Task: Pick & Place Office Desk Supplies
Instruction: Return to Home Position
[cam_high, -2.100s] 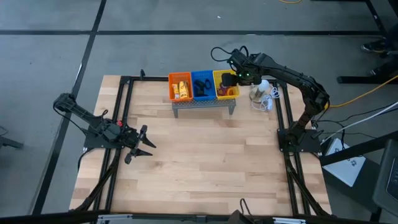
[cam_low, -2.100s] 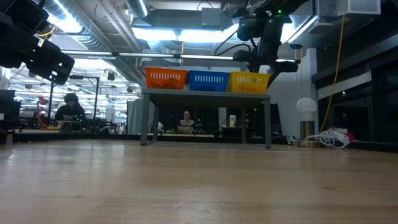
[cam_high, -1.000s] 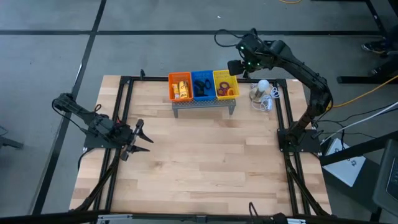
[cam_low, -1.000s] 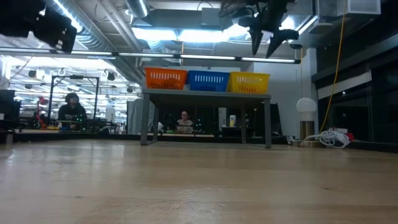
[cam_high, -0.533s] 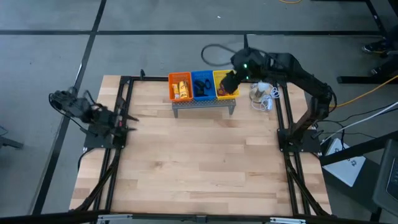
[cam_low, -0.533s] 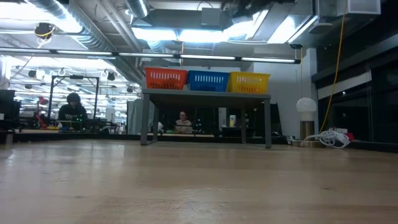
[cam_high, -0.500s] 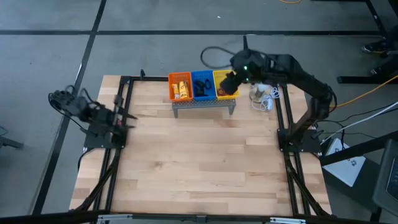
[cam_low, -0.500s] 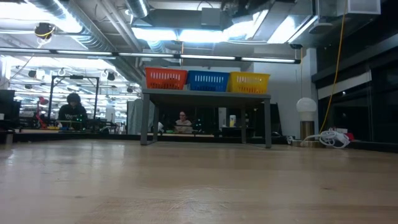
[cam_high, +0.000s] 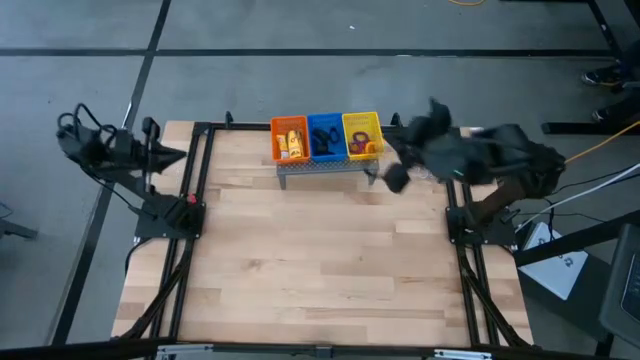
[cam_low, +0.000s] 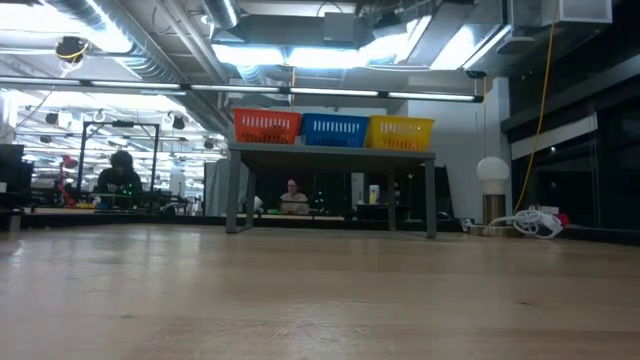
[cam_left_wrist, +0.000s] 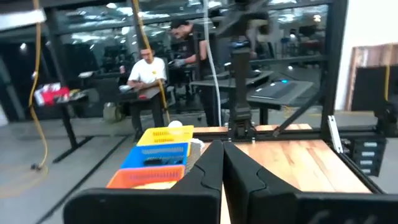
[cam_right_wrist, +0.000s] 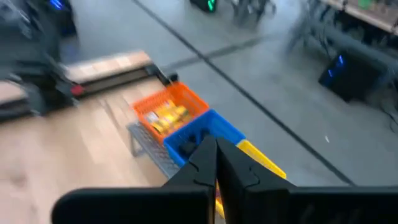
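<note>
Three baskets stand in a row on a grey perforated shelf (cam_high: 328, 168) at the table's far edge. The orange basket (cam_high: 290, 139) holds yellow-orange packets, the blue basket (cam_high: 325, 137) holds small black pieces, and the yellow basket (cam_high: 362, 137) holds thin loops. My left gripper (cam_left_wrist: 222, 157) is shut and empty, drawn back over the table's far left corner (cam_high: 168, 154). My right gripper (cam_right_wrist: 216, 157) is shut and empty. It shows blurred just right of the shelf (cam_high: 396, 178), and its wrist view looks down on the baskets. Neither gripper shows in the low view.
A white round bulb (cam_low: 491, 168) with a coiled white cord (cam_low: 535, 222) stands right of the shelf, partly under my right arm in the high view. The black frame rails (cam_high: 195, 200) run along both table sides. Bare wood (cam_high: 320, 260) spreads in front of the shelf. People sit beyond the table.
My left gripper has pulled back from the table's left part toward the far left corner, and its fingers have come together. My right arm has risen from the yellow basket. It is blurred from moving.
</note>
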